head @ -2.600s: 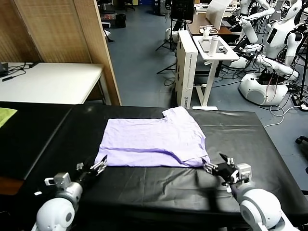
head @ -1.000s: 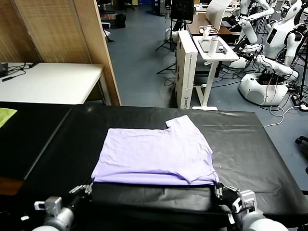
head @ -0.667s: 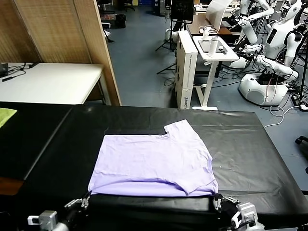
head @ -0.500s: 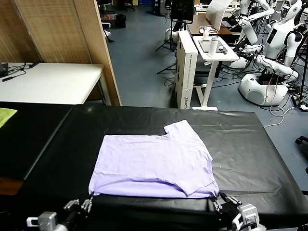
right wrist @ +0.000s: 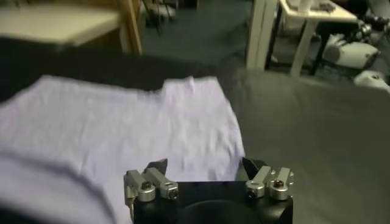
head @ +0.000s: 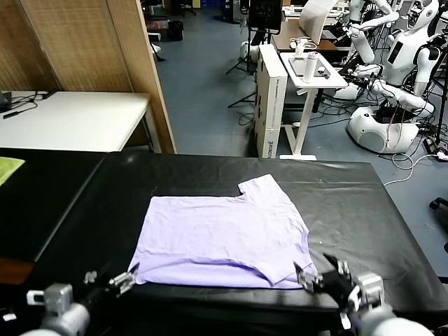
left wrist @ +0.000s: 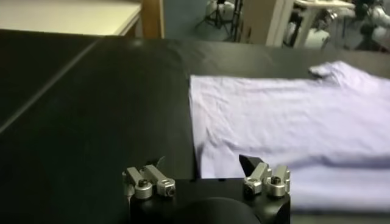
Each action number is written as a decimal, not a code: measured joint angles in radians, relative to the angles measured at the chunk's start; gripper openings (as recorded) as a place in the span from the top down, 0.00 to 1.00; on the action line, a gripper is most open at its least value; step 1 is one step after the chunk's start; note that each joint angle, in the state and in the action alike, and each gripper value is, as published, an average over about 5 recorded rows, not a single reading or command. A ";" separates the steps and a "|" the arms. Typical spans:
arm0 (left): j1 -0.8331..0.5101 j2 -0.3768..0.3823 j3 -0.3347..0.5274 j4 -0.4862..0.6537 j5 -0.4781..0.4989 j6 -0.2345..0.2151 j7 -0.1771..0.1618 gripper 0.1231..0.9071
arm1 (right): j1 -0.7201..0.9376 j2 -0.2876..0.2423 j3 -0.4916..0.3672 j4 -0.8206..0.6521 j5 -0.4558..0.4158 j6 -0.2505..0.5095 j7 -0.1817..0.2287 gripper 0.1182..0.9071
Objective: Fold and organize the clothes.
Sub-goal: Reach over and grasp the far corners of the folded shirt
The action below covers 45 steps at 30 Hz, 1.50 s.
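Left gripper point(head: 112, 283): positioned at the near left corner of the T-shirt, just off its hem; jaws spread, nothing held.
T-shirt point(head: 224, 238): pale lavender, laid flat and folded on the black surface point(head: 364, 203), a sleeve pointed toward the far side; a fold is seen along the near edge.
Right gripper point(head: 320, 275): positioned at the near right corner of the T-shirt; jaws spread, nothing pinched.
Yellow-green cloth point(head: 8, 168): seen at the far left edge, well apart.
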 joint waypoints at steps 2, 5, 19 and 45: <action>-0.054 0.007 0.015 0.039 -0.006 0.006 0.001 0.00 | 0.066 0.009 -0.038 -0.053 0.001 0.000 0.001 0.00; -0.132 0.016 0.040 0.099 -0.008 0.013 0.005 0.00 | 0.152 0.022 -0.088 -0.135 0.002 0.000 0.001 0.00; -0.451 0.044 0.194 0.389 -0.062 0.069 0.008 0.00 | 0.419 0.082 -0.229 -0.469 -0.004 0.000 -0.097 0.00; -0.670 -0.002 0.336 0.637 -0.050 0.068 0.048 0.00 | 0.540 0.122 -0.327 -0.650 -0.071 0.000 -0.160 0.00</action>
